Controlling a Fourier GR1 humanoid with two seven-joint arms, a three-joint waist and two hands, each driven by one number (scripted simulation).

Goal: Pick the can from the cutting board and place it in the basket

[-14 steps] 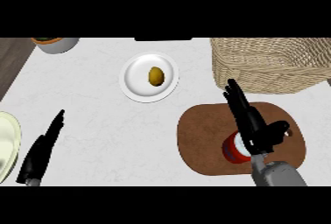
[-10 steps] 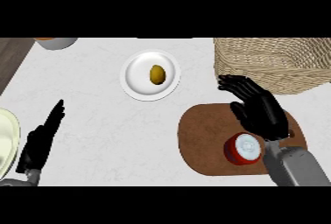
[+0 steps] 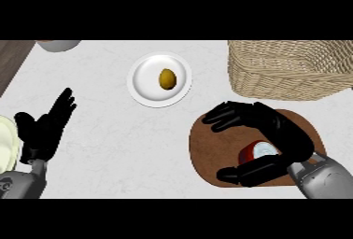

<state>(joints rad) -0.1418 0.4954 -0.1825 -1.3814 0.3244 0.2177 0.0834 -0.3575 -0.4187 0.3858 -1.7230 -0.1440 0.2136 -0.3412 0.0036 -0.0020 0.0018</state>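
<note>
A kitchen, by its furnishings: a pale marbled table [image 3: 124, 140] carries a brown cutting board [image 3: 207, 149] near the right and a white plate [image 3: 148, 88] of food farther back. A woven basket [image 3: 289, 70] sits far right.

Woven wicker basket [image 3: 289, 70], brown wooden cutting board [image 3: 207, 149], marbled matt counter [image 3: 117, 135].

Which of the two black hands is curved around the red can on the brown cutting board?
The right hand: its fingers and thumb arch around the red can on the brown oval cutting board. The left hand rests open over bare counter.
</note>
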